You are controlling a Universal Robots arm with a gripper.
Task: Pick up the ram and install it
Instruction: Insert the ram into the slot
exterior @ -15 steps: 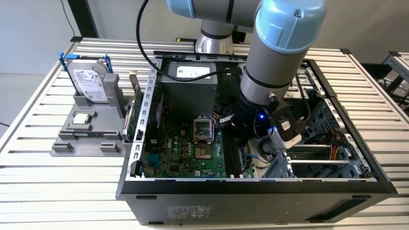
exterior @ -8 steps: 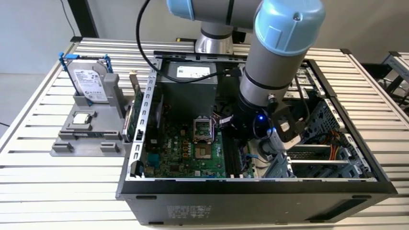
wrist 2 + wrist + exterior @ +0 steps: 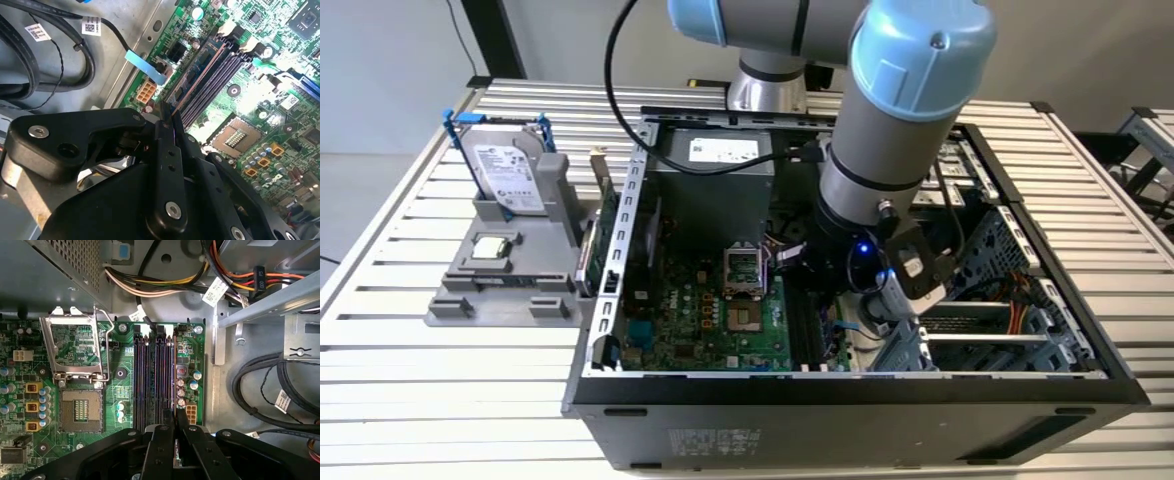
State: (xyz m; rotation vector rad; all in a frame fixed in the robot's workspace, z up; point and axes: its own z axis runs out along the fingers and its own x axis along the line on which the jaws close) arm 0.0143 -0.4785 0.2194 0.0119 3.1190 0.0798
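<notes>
In both wrist views the thin dark green circuit-board ram stick (image 3: 200, 75) stands edge-on in the outermost memory slot of the green motherboard (image 3: 187, 347), its near end pinched between the black fingers (image 3: 169, 427). The fingers are nearly closed, gripping the ram. In the exterior view the gripper (image 3: 834, 270) reaches down inside the open black and silver metal computer case (image 3: 854, 395).

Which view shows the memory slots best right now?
The first wrist view: the memory slots lie straight on, full length, beyond the pincer shut on the ram. The second wrist view shows them slanted, partly behind the pincer. In the exterior view the arm covers their far part.
</notes>
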